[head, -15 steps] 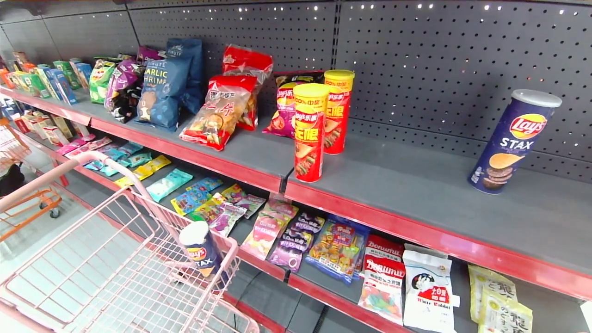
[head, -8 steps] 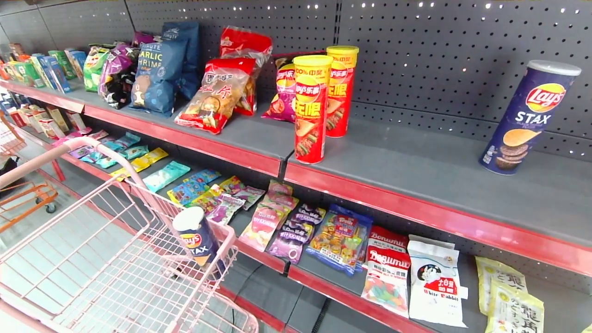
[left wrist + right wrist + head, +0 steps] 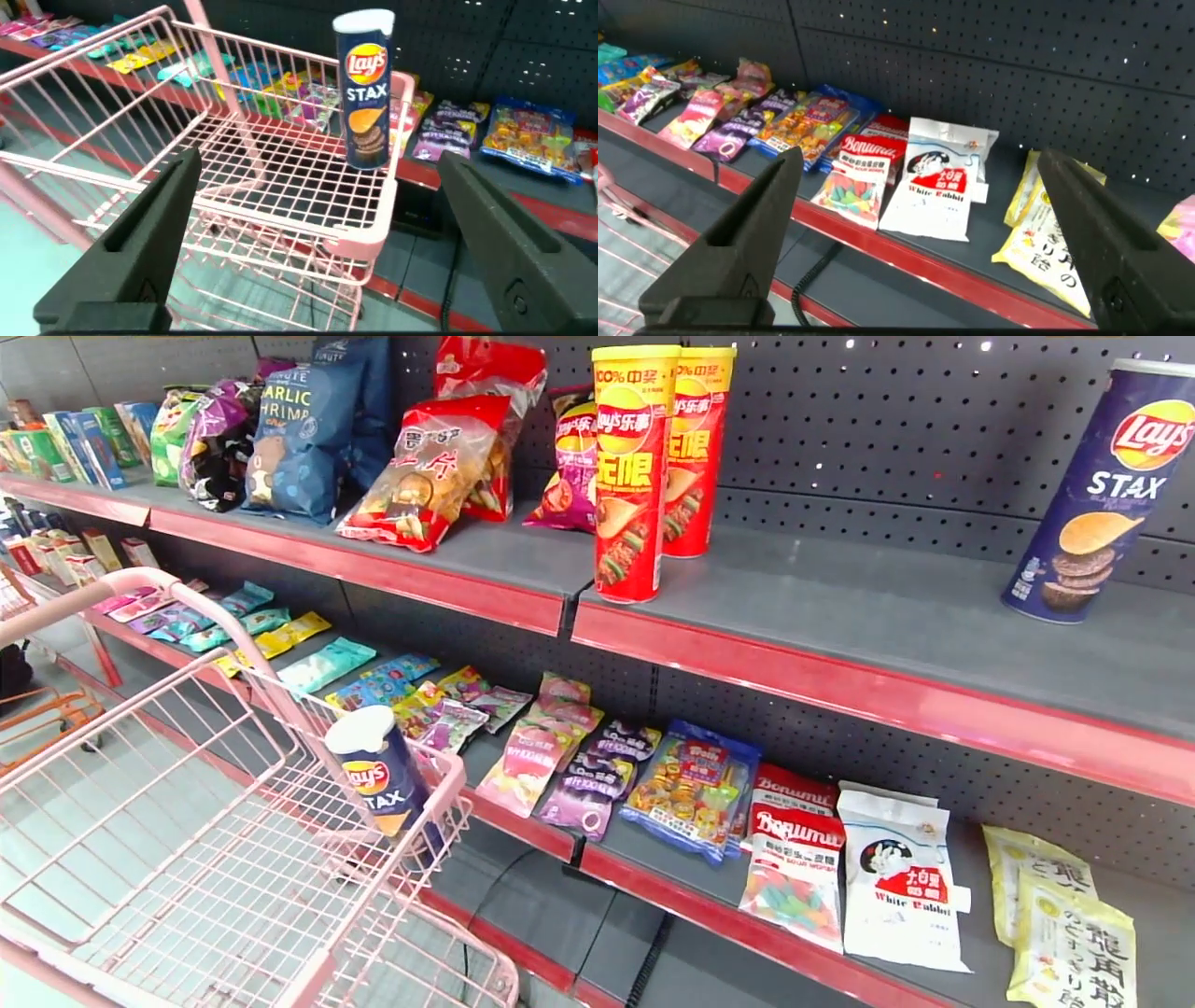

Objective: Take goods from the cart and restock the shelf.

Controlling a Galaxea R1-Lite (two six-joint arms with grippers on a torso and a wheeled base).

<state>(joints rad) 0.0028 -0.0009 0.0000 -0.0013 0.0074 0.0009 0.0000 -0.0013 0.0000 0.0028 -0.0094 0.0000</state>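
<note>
A blue chip can (image 3: 383, 779) with a white lid stands upright in the far right corner of the pink wire cart (image 3: 446, 814). In the left wrist view the same blue can (image 3: 366, 89) stands beyond my left gripper (image 3: 320, 159), which hangs open and empty above the cart's mesh floor (image 3: 280, 177). A matching blue can (image 3: 1102, 495) stands at the right of the upper grey shelf (image 3: 840, 607). My right gripper (image 3: 920, 159) is open and empty, low in front of the lower shelf's candy bags, facing a white bag (image 3: 938, 177).
Two tall red and yellow chip cans (image 3: 635, 467) stand mid-shelf, with snack bags (image 3: 420, 467) to their left and bare board between them and the blue can. Candy packets (image 3: 691, 793) cover the lower shelf. An orange cart (image 3: 47, 719) stands far left.
The head camera has moved lower, so the whole picture slid upward. The cans, the bags and the cart have kept their places.
</note>
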